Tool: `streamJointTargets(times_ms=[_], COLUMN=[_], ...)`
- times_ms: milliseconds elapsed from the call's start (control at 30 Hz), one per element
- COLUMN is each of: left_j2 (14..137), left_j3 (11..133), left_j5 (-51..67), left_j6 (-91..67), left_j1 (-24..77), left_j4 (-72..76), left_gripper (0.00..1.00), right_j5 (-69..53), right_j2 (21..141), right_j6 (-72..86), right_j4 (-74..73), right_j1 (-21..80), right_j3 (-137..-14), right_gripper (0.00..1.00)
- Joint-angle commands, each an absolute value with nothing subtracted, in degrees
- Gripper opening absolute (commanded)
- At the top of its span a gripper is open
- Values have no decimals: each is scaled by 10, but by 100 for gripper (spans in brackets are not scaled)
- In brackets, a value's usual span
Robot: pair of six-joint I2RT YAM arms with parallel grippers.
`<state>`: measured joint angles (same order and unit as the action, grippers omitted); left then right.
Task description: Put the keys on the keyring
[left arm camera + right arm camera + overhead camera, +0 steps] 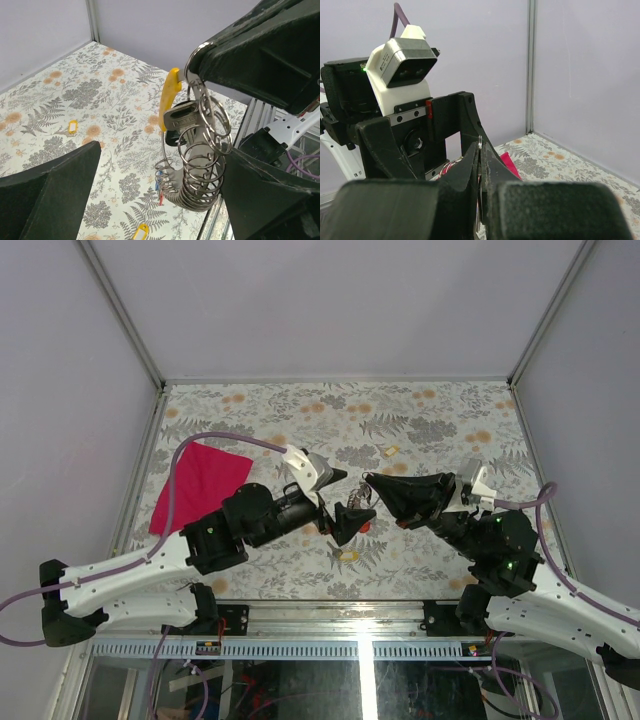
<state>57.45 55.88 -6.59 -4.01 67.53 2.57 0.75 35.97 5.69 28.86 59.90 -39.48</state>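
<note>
The keyring (197, 197) hangs in mid-air as a large thin wire ring carrying a coiled bunch of small rings, pinched at its top edge by my right gripper (370, 484), which is shut on it. A yellow-capped key (171, 89) with a metal blade hangs on the ring, and small blue and red keys (159, 186) lie on the table below. My left gripper (162, 152) is open, its fingers (55, 192) standing wide on either side of the ring without touching it. In the right wrist view only the ring's thin edge (479, 142) shows between the shut pads.
Loose yellow-capped keys lie on the flowered table: one (392, 451) behind the grippers, another (348, 555) in front of them. A pink cloth (200, 485) lies at the left. The metal rail (360, 645) runs along the near edge, and purple walls enclose the table.
</note>
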Motion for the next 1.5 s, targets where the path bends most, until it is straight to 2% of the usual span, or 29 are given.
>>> streamJointTargets(times_ms=[0, 33, 200, 367, 533, 667, 767, 800, 1033, 1333, 1467], left_j2=[561, 563, 578, 581, 583, 584, 585, 584, 585, 601, 606], left_j3=[551, 556, 575, 574, 580, 583, 586, 586, 603, 643, 662], left_j5=[-77, -67, -44, -42, -48, -53, -58, -59, -43, -23, -31], left_j6=[-53, -49, -34, -32, -27, -23, -23, -22, -8, 22, 28], left_j1=[680, 679, 679, 679, 679, 679, 679, 679, 679, 679, 679], left_j4=[90, 84, 52, 53, 50, 49, 46, 46, 12, -63, -100], left_gripper=[100, 99, 70, 59, 29, 23, 5, 1, 0, 0, 0], right_j5=[29, 31, 34, 36, 33, 32, 33, 33, 57, 101, 104], right_j2=[348, 348, 349, 347, 348, 347, 345, 344, 334, 318, 298], right_j6=[63, 63, 66, 69, 75, 79, 80, 81, 68, 9, -42], right_j4=[331, 332, 337, 336, 333, 332, 330, 328, 303, 209, 156], right_j1=[599, 599, 599, 599, 600, 599, 599, 599, 599, 599, 600], right_j3=[-416, -416, -415, -414, -416, -416, -415, -415, -419, -447, -456], right_gripper=[0, 0, 0, 0, 0, 0, 0, 0, 7, 32, 39])
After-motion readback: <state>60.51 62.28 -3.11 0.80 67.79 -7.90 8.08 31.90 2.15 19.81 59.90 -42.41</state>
